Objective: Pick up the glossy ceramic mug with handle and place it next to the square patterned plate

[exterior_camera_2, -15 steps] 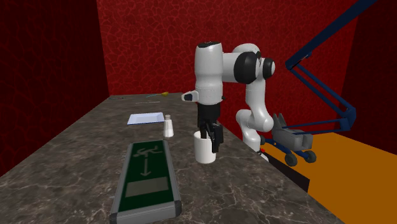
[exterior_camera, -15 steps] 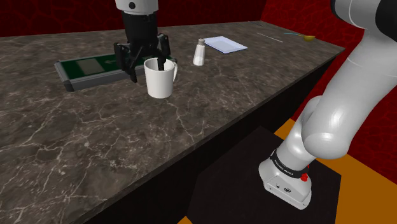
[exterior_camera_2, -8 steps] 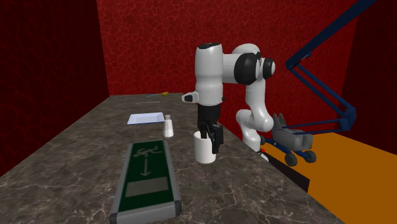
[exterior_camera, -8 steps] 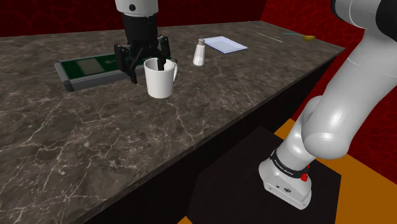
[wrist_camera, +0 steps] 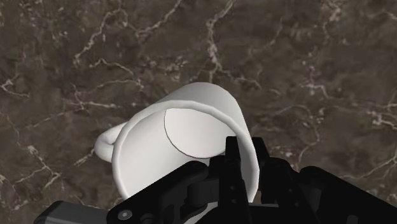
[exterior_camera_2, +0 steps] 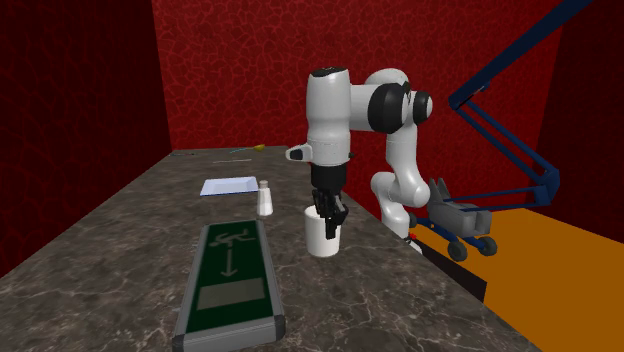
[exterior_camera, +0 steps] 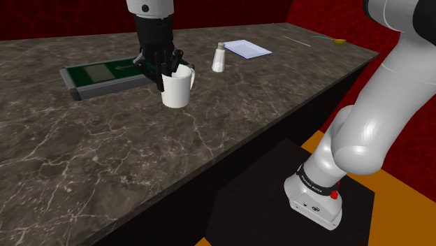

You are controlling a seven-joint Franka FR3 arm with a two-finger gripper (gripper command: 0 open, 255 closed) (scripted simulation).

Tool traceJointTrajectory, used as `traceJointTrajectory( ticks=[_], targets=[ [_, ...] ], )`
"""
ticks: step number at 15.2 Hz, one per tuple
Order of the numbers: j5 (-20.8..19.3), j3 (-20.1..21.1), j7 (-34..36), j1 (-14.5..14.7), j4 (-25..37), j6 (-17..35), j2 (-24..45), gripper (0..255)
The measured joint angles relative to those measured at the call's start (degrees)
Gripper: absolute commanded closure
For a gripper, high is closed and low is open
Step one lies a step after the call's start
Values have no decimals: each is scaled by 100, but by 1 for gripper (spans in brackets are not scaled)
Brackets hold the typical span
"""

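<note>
- We see the all-black two-finger gripper (exterior_camera: 168, 74) hanging straight down from the white arm onto the glossy white mug (exterior_camera: 176, 91), which stands upright on the dark, pale-veined marble tabletop (exterior_camera: 105, 161)
- In the wrist view the fingers (wrist_camera: 232, 151) are pinching the mug's wall at the rim: one finger sits inside the cup and the other outside it, on the side away from the loop handle (wrist_camera: 105, 143)
- The mug sits just beside one end of a long green rectangular board with a grey rim (exterior_camera: 98, 74); in the second exterior view we make out a white running figure and an arrow printed on the board
- A small white shaker with a grey cap (exterior_camera: 219, 59) stands near the mug, between it and the pale blue-white square plate (exterior_camera: 246, 47)
- The plate lies flat farther along the tabletop, well apart from the mug
- In the second exterior view the mug (exterior_camera_2: 322, 235) is close to the tabletop's edge on the arm's side, with a dark red wall (exterior_camera_2: 230, 70) behind and an orange floor (exterior_camera_2: 560, 270) beyond the stand
</note>
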Motion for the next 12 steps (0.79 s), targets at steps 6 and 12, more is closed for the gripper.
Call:
traceJointTrajectory(
  ticks=[6, 12],
  targets=[
    [-10, 5, 5, 6, 272, -247, 28, 255],
    [-28, 17, 20, 21, 777, -707, 76, 255]
  ],
)
